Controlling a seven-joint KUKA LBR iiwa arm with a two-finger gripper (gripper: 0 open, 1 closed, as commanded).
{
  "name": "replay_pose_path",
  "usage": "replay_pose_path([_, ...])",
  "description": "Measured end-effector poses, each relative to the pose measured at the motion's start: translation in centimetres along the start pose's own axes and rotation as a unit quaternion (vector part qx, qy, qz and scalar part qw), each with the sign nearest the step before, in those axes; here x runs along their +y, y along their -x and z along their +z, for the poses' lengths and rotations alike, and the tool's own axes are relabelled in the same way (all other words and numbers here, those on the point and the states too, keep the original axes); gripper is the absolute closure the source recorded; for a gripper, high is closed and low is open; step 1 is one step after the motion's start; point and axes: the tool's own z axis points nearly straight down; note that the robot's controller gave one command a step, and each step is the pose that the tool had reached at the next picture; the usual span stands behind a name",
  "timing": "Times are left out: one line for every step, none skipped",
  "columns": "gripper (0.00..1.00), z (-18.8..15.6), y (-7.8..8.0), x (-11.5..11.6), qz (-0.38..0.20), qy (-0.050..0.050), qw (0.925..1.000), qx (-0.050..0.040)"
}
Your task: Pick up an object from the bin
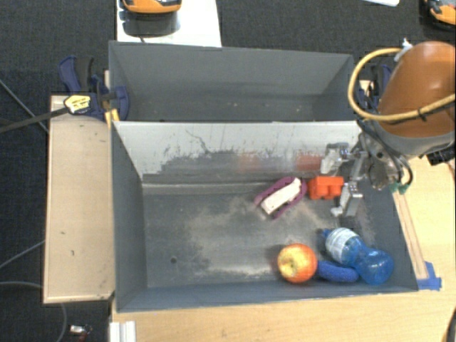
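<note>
Here the tool (343,182) hangs low over the right-hand part of the grey metal bin (214,148), near its back wall. It is a cluster of pale metal parts below the arm's rounded orange cover (420,84), around which a yellow cable (356,84) loops. An orange block (325,187), squarish and matte, lies against the tool's left side, touching it or nearly so. The metal parts overlap the block's right edge, so whether the tool is released, clenched or grasping the block cannot be told.

Just left of the block lies a purple and white object (279,194), elongated and tilted, possibly a brush; its form is hard to make out.

Towards the front wall, well apart from the tool, three things lie together:
- A red and yellow apple (296,263), round and glossy.
- A blue plastic bottle (358,256) on its side, translucent, with a paler band near one end.
- A dark blue oblong thing (338,272), partly hidden under the bottle and touching the apple.

The bin floor is scuffed bare metal with pale scratch marks across its middle, and its left half carries nothing but these marks.
</note>
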Motion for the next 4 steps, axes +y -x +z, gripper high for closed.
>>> replay_pose_path([0.0,-0.4,0.2,0.0,-0.001,-0.001,1.0,-0.0042])
replay_pose_path([0.0,6.3,1.9,-2.9,0.021,-0.001,0.9998,-0.0064])
replay_pose_path([0.0,10.1,2.2,-5.9,0.031,-0.001,0.9995,-0.0108])
replay_pose_path([0.0,13.9,3.3,-5.5,0.056,-0.001,0.9982,-0.0213])
